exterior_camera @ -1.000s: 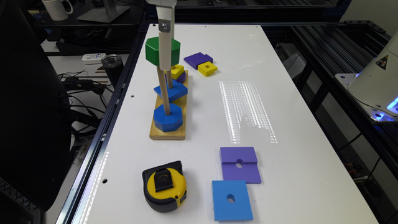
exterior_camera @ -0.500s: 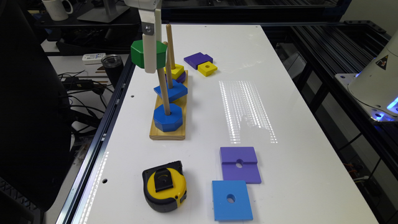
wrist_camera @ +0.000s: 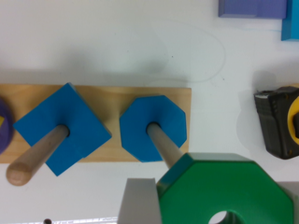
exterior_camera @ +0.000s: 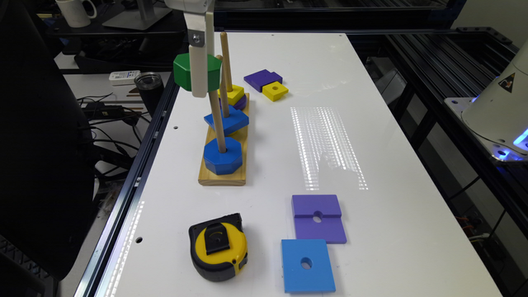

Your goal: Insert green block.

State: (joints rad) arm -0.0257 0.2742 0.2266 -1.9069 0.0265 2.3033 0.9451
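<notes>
The gripper (exterior_camera: pixel 198 76) pinches the green block (exterior_camera: pixel 197 71), lifted near the top of the peg (exterior_camera: pixel 217 119) that carries the blue octagonal block (exterior_camera: pixel 222 155). Picking up is done. Aligning its hole and lowering it remain.

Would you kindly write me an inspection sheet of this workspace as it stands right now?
Surface: white table, glare patch mid-table.
Job's things: green block held in the air beside the peg tops; wooden peg board carries a blue octagon, blue square, yellow piece.
Clutter: tape measure; loose purple square and blue square; purple and yellow pieces at far end.
Gripper: gripper shut on green block.
Cables: tangle off the table edge.
Surroundings: mug, dark tumbler.
</notes>
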